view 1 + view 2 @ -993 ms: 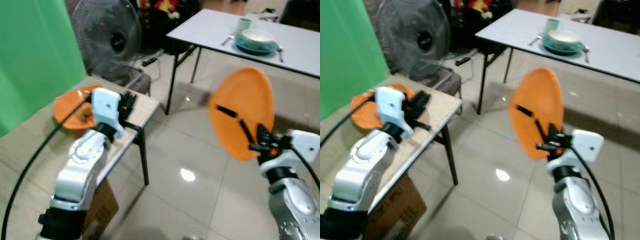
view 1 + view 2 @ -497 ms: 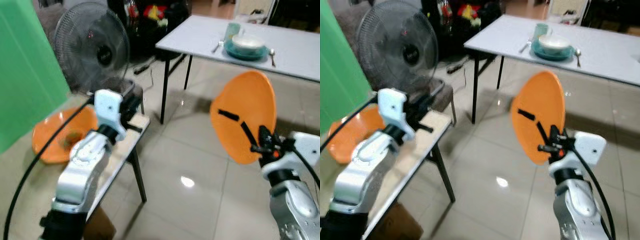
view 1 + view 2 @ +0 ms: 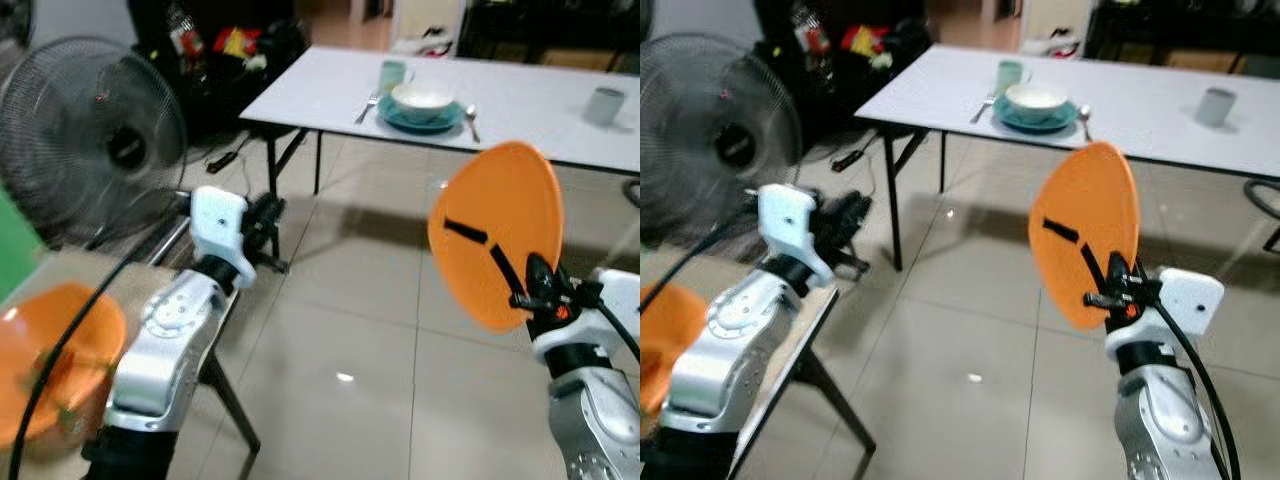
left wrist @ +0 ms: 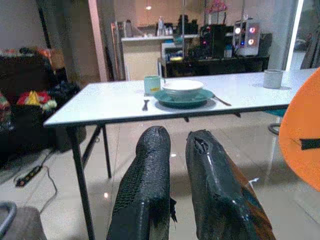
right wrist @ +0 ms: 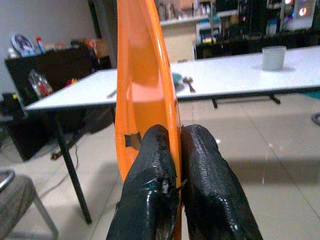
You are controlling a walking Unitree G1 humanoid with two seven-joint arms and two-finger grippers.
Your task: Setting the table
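Note:
My right gripper is shut on the lower rim of an orange plate, held upright on edge over the tiled floor. The right wrist view has both fingers pinching that plate. My left gripper is raised in front of me, shut and holding nothing. Beyond stands a long white table with one place laid: a white bowl on a teal plate, a green cup, a fork and a spoon. A grey cup stands further right on it.
A small wooden table is close at my lower left with a second orange plate on it. A large floor fan stands at the left. Open tiled floor lies between me and the white table.
The view has swung to the right: the small table and its orange plate slid to the left edge and the white table came to the middle. Both grippers keep their poses.

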